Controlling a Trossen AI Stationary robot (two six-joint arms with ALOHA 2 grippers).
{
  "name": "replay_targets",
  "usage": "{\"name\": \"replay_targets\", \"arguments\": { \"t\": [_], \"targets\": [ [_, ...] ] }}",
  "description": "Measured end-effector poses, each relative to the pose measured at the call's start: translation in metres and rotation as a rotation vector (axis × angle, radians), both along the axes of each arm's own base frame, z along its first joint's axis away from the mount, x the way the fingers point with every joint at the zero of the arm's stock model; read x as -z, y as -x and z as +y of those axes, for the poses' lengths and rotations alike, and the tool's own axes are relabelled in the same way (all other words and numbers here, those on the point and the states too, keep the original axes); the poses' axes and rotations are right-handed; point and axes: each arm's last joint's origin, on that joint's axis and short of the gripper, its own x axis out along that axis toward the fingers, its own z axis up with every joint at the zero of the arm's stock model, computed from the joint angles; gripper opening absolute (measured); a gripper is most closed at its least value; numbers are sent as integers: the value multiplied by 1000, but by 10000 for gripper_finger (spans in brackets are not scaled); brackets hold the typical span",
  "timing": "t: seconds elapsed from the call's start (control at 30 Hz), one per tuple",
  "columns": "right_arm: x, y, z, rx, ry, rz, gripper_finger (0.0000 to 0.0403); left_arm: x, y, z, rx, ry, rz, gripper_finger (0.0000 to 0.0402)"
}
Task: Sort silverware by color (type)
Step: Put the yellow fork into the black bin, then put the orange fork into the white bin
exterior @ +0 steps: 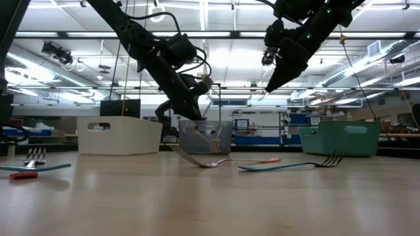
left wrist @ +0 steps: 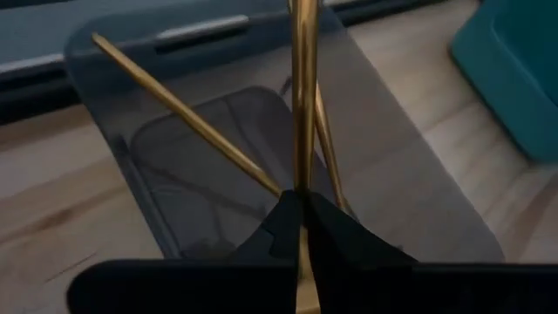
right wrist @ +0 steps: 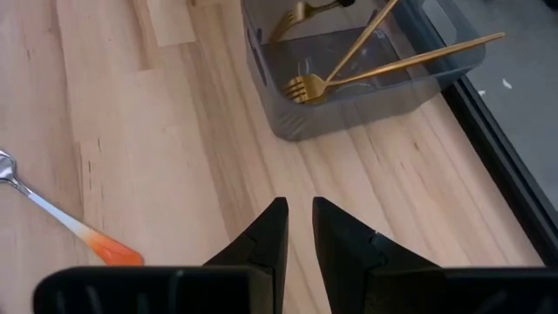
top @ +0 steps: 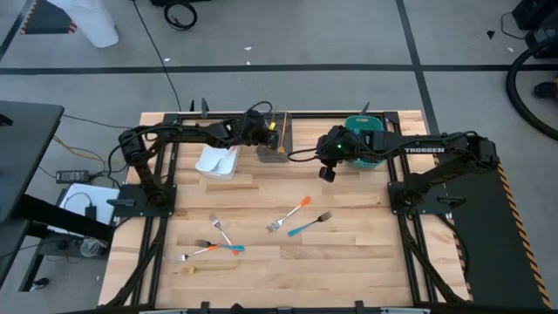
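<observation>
My left gripper (left wrist: 303,202) is over the grey bin (left wrist: 410,201) at the table's far middle, shut on a slim gold utensil (left wrist: 303,105). Two more gold utensils (left wrist: 179,109) lean in that bin. My right gripper (right wrist: 299,218) hangs above bare wood between the grey bin (right wrist: 349,105) and the teal bin (top: 368,131), its fingers a little apart with nothing between them. Orange-handled and blue-handled forks (top: 301,218) lie mid-table. Several more pieces (top: 214,246), one of them a gold fork (top: 206,269), lie at the near left. My left gripper pinches the gold utensil's thin shaft (left wrist: 303,179) between its two fingertips, coming slanting down from the table's left. The utensil runs on past the fingertips over the bin's inside. Where its ends rest does not show.
A white bin (top: 218,162) stands left of the grey bin (top: 271,153). An orange-handled fork (right wrist: 65,227) lies on the wood near my right gripper. The near right of the table is bare wood.
</observation>
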Motion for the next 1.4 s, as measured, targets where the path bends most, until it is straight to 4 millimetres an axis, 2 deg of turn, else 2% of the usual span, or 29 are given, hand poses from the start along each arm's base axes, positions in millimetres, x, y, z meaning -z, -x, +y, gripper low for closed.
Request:
{"name": "replay_targets", "arguments": {
  "t": [0.3,0.67,0.9,1.0,1.13,1.23,1.4],
  "targets": [
    [0,0,0,11,-10,-5,67,10,-13,-13,148,-95,70,36],
    [0,0,0,18,-17,-9,67,18,-16,-20,179,-87,102,40],
    [0,0,0,17,-17,-9,67,18,-16,-20,207,-52,78,86],
    [0,0,0,17,-17,-9,67,14,-15,-21,218,-36,62,111],
    [0,0,0,16,-16,-8,67,0,-12,-23,219,-29,25,137],
    [0,0,0,14,-15,-8,67,-13,-8,-26,248,-18,-5,143],
    [0,0,0,9,-13,-6,67,-24,-6,-46,310,45,-14,143]
  ]
}}
